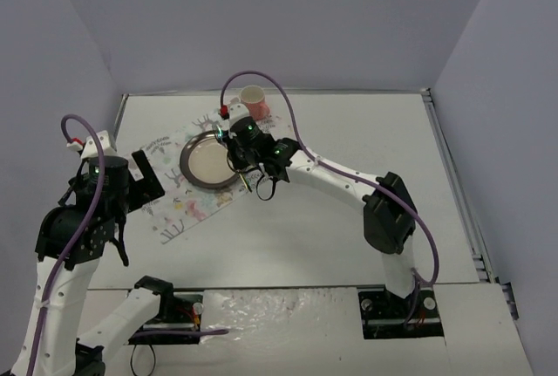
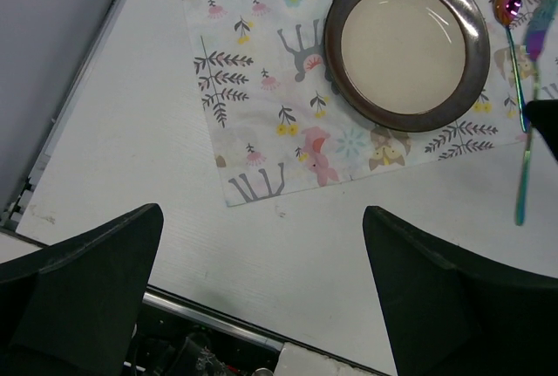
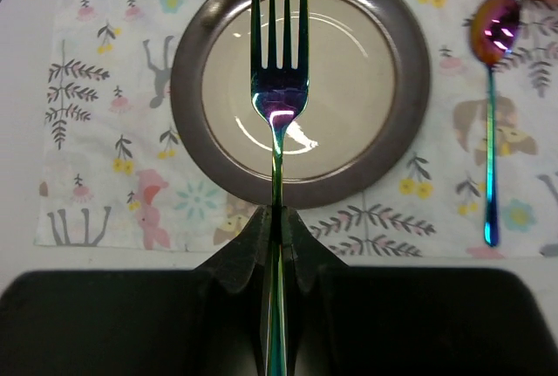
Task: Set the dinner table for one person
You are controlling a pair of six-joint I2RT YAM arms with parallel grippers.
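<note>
The white dinner table (image 1: 366, 132) carries a printed animal placemat (image 1: 187, 206) with a dark-rimmed cream plate (image 1: 209, 165) on it. My right gripper (image 3: 279, 219) is shut on the handle of an iridescent fork (image 3: 279, 88), held above the plate (image 3: 187, 97) with its tines pointing over the centre. In the top view this gripper (image 1: 248, 171) hangs at the plate's right edge. An iridescent spoon (image 3: 490, 132) lies on the placemat (image 3: 113, 132) to the right of the plate. My left gripper (image 2: 261, 219) is open and empty over bare table near the placemat's corner (image 2: 261, 88).
A pink cup (image 1: 253, 97) stands at the back on the placemat's far edge. The left wrist view shows the plate (image 2: 405, 44), the spoon (image 2: 510, 10) and the held fork (image 2: 536, 36). The table's near edge with a metal rail (image 2: 200, 315) lies just under my left gripper.
</note>
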